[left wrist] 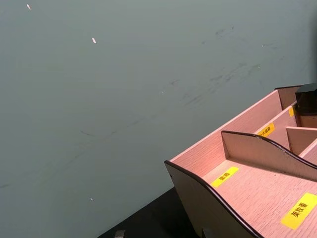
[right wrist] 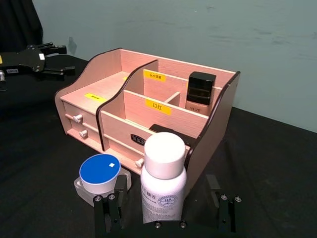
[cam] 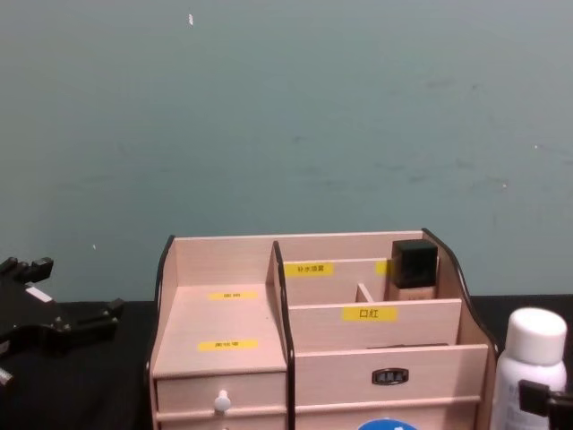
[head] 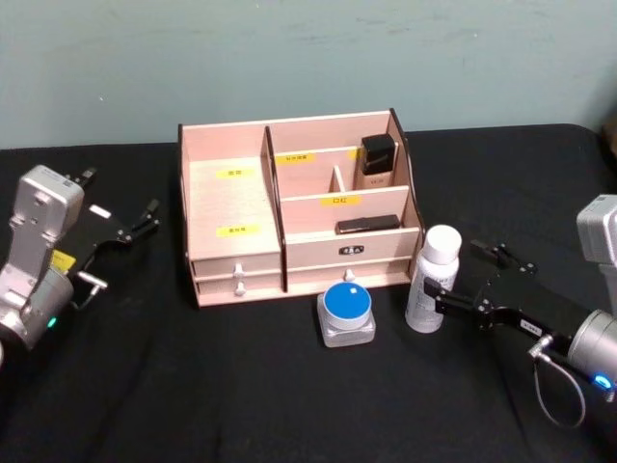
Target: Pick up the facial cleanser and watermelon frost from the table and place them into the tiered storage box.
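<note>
Facial cleanser [head: 431, 280], a white bottle with a white cap, stands upright on the table just off the front right corner of the tiered storage box [head: 308, 251]. The black fingers [right wrist: 110, 213] of the right gripper [head: 455, 272] are spread wide, one on either side of the bottle's lower body. The right wrist view shows a clear gap on both sides, so nothing is gripped. The right arm reaches in from the side of the bottle away from the box.

Watermelon frost [head: 346, 313], a small pale square container with a round blue lid, sits just in front of the box's drawers. It is close beside the cleanser on the bottle's left and not touching it.

The storage box is pale wood with dark-edged curved sides, yellow labels and two small white-knobbed drawers [head: 238, 278] at its lower left front. A black-capped cosmetic bottle [head: 377, 161] stands in its back right compartment. A flat black item [head: 367, 224] lies in the front right compartment below it. The large left compartment holds only its labels.

The left gripper [head: 120, 246] hangs well to the left of the box, its fingers apart and holding nothing.

A black cloth [head: 241, 386] covers the table, and a teal wall [head: 308, 58] rises behind the box.
</note>
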Available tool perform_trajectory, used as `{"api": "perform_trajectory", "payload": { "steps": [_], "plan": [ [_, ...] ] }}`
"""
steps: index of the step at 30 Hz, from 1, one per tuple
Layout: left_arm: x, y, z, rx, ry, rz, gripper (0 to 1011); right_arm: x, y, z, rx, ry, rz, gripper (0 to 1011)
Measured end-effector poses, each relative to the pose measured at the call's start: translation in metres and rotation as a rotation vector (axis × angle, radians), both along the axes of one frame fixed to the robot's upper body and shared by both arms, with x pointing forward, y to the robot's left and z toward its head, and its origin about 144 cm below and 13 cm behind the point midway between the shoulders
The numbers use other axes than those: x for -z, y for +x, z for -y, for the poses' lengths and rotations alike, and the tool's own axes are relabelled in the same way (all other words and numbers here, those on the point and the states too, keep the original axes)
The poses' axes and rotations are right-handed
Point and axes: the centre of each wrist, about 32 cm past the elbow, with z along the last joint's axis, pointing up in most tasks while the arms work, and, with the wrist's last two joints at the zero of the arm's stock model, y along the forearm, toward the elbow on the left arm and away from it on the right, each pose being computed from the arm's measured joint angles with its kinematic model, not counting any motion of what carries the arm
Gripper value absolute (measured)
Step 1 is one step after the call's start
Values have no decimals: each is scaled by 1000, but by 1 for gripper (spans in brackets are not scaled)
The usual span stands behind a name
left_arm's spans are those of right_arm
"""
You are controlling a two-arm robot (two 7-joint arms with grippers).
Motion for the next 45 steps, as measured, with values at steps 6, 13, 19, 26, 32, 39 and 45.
{"api": "perform_trajectory", "payload": {
  "steps": [6, 13, 19, 26, 32, 39, 45],
  "plan": [
    [0, 0, 0, 0, 0, 0, 1009, 2, 7, -4, -18, -2, -6, 1000],
    [0, 0, 0, 0, 0, 0, 1010, 4, 16, -8, -31, -5, -9, 1000],
    [0, 0, 0, 0, 0, 0, 1010, 5, 22, -12, -37, -9, -16, 1000],
    [0, 0, 0, 0, 0, 0, 1010, 6, 29, -15, -43, -12, -23, 1000],
    [0, 0, 0, 0, 0, 0, 1010, 6, 34, -19, -48, -17, -26, 1000],
    [0, 0, 0, 0, 0, 0, 1010, 5, 39, -21, -50, -16, -30, 1000],
    [0, 0, 0, 0, 0, 0, 1010, 5, 38, -21, -49, -17, -31, 1000]
  ]
}}
